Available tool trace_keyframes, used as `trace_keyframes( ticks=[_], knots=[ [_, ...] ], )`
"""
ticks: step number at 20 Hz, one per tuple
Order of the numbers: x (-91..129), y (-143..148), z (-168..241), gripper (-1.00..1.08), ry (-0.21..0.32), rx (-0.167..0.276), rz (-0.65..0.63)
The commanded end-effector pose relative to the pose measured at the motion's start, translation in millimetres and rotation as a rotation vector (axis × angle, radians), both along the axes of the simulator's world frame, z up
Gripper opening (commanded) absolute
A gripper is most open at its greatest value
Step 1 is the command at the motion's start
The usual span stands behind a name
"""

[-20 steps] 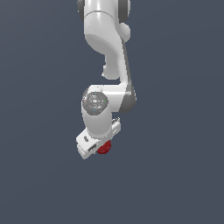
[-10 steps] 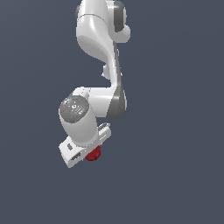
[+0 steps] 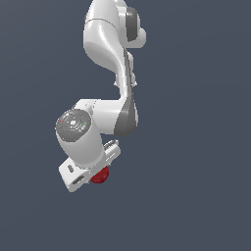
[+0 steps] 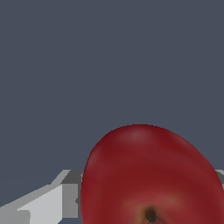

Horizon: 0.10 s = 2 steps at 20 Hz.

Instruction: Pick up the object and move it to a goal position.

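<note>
Pickup looks done: the gripper (image 3: 93,177) is pinching the red object (image 3: 100,175), low at the exterior view's left; goal unseen.

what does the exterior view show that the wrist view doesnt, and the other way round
Only the exterior view shows most of the white arm and the wrist housing above the gripper. Only the wrist view shows the red object's smooth skin close up, with a small dark dimple at its lower edge, and a grey finger on each side of it. Both show the same red object at the gripper against a plain dark background.
</note>
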State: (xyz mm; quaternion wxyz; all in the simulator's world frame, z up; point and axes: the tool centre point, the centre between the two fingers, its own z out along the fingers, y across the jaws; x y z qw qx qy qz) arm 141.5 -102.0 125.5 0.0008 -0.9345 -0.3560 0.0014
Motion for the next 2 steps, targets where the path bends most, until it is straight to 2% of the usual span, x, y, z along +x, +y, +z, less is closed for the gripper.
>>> trace_keyframes(
  ticks=[1, 2],
  knots=[
    [2.0, -0.9, 2.5, -1.00, -0.003, 0.000, 0.000],
    [2.0, -1.0, 2.5, -1.00, -0.003, 0.000, 0.000]
  ],
)
